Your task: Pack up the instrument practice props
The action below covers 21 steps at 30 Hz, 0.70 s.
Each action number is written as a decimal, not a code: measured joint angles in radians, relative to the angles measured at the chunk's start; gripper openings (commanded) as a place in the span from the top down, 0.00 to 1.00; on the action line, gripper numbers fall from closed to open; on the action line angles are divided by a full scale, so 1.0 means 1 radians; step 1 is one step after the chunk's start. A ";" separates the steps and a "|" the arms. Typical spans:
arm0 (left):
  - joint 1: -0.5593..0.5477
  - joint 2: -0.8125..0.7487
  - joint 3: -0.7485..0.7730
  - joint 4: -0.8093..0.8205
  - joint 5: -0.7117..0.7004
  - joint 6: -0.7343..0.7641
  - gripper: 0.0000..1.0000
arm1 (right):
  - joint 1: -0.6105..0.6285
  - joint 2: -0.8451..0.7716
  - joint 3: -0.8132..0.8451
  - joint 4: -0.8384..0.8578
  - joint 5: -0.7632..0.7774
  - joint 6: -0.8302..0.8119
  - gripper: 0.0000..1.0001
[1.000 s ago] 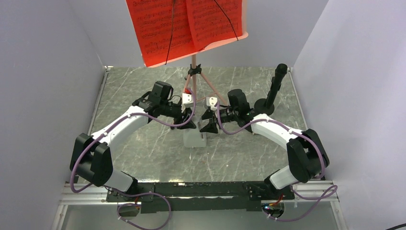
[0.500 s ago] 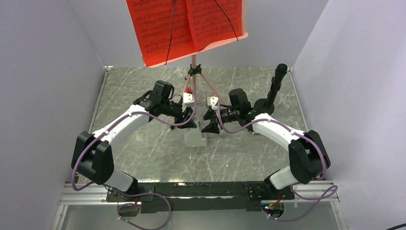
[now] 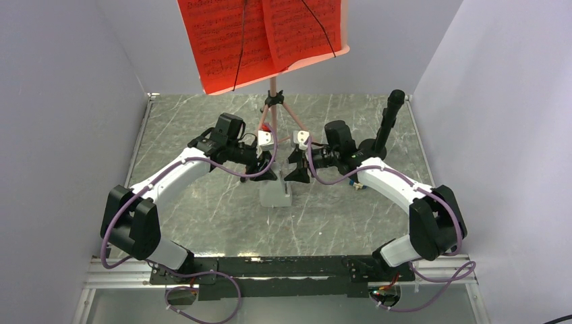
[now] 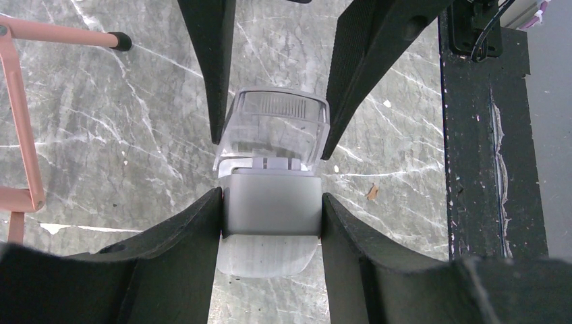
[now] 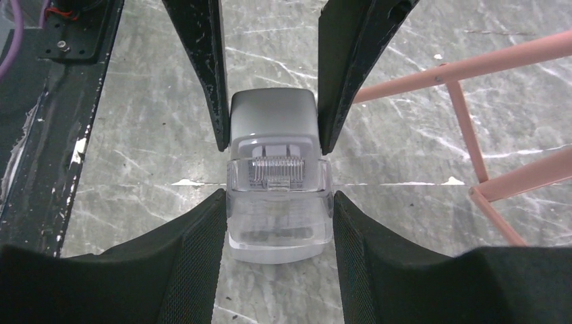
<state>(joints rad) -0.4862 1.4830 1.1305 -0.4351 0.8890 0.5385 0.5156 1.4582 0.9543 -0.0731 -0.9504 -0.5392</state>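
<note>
Grey marbled stone covers the table (image 3: pixel 202 128), which is boxed in by plain pale walls on three sides. At the back stands a pink music stand (image 3: pixel 273 94) on spread tripod legs, and red sheets of printed music (image 3: pixel 229 40) rest on its tilted top. A black post on a round base (image 3: pixel 386 128) stands upright near the back right corner. The small white metronome (image 3: pixel 275 196) is held above the table in the middle, just in front of the stand's legs and apart from them, with an arm reaching in from either side. The left tool (image 4: pixel 271 206) pinches the solid grey half of the metronome, its two fingers pressed flat against opposite sides. The right tool (image 5: pixel 280 206) comes from the other end, and its fingers lie against the clear plastic half; they seem to be clamped on it too, though through the see-through plastic the contact is harder to judge. The fingertips of the two tools nearly meet along the metronome's sides.
</note>
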 measured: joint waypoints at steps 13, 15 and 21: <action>0.000 0.000 0.000 0.000 0.000 0.000 0.99 | 0.000 0.012 0.011 -0.010 0.007 -0.035 1.00; 0.000 0.000 0.000 0.000 0.000 0.000 0.99 | 0.000 0.025 0.010 -0.016 0.006 -0.037 1.00; 0.000 0.000 0.000 0.000 0.000 0.000 0.99 | 0.000 0.034 0.006 -0.016 -0.015 -0.035 1.00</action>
<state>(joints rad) -0.4862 1.4834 1.1305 -0.4347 0.8890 0.5385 0.5159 1.4925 0.9604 -0.0891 -0.9657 -0.5739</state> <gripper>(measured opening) 0.548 0.556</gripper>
